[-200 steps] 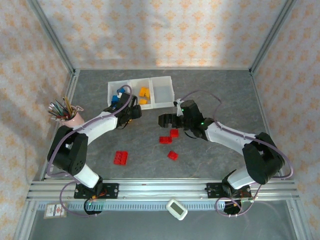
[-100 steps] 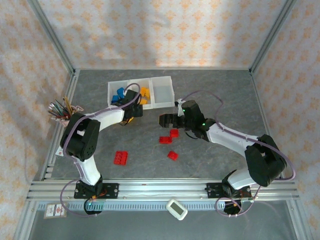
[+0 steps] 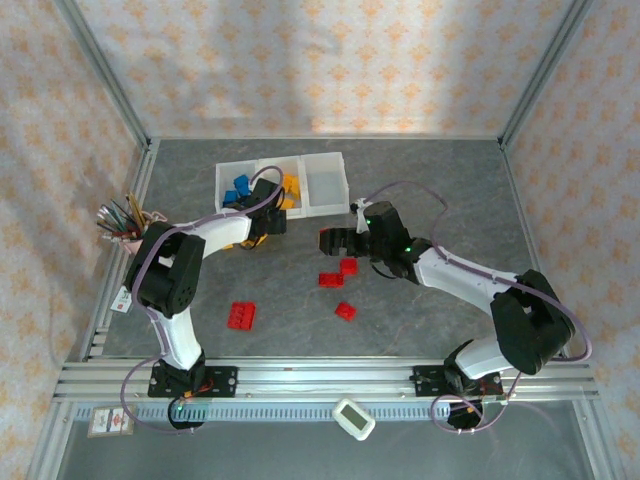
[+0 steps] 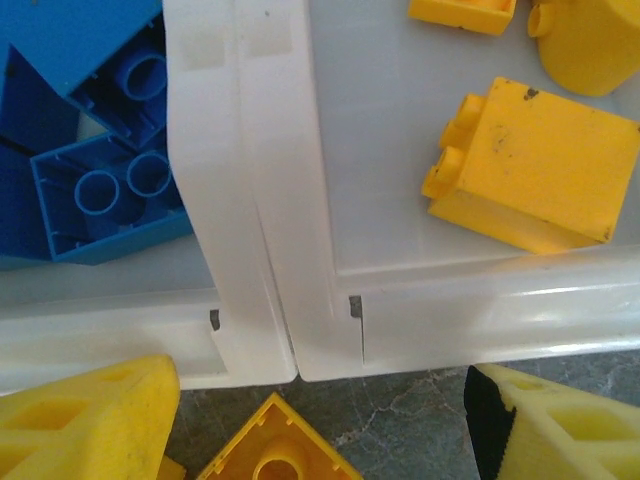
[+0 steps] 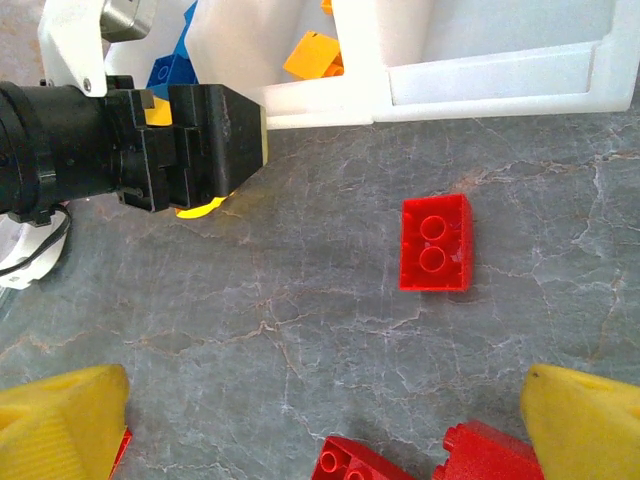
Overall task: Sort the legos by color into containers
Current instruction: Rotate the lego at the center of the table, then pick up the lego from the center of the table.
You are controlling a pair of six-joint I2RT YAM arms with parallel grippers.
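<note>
The containers are a white tray of three joined bins. Blue legos fill the left bin, yellow ones lie in the middle bin, and the right bin holds nothing. My left gripper hangs just in front of the tray, open, with a yellow brick lying hollow side up between its fingers. The right gripper is open over bare table, close to red bricks. Two more red bricks lie nearer the arms.
A pink cup of pencils stands at the left edge, beside the left arm. The left gripper's black body sits close to the right gripper's left side. A white device rests on the front rail.
The left arm's elbow has swung up and toward the tray while its gripper stayed at the tray's front edge. The right arm has barely moved.
</note>
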